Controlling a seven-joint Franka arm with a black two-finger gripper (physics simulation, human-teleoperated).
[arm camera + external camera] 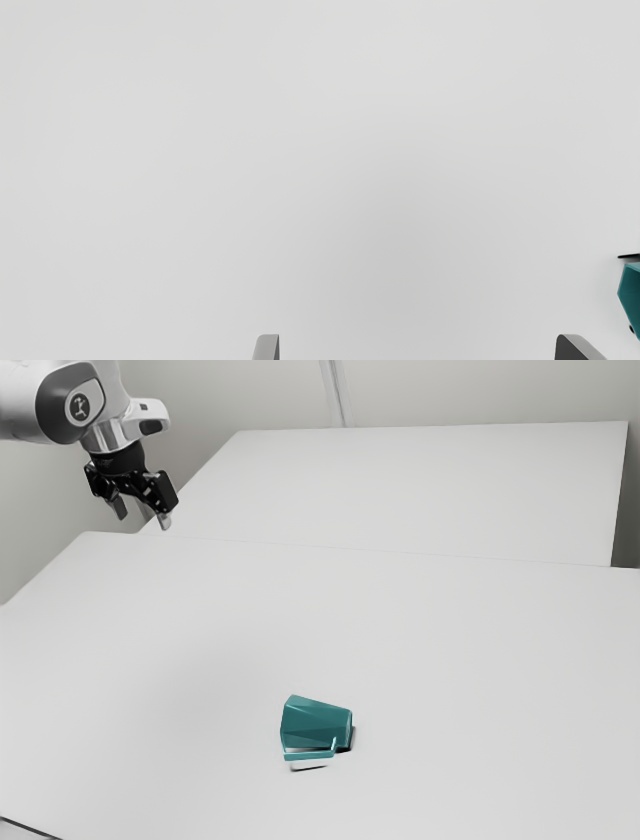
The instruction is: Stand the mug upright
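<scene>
Lying on side on white tabletop, below and well outside fingers: teal faceted mug with handle, probably kept from rolling by flat facets. Parted wide, holding nothing, on raised black gripper, likely for clearance.

The gripper is hanging below the raised arm, fingertips pointing downward. Its two fingers are standing wide apart.

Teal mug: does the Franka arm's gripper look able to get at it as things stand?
Probably yes: the gripper is open and empty, and the teal mug lies on its side with nothing around it.
</scene>
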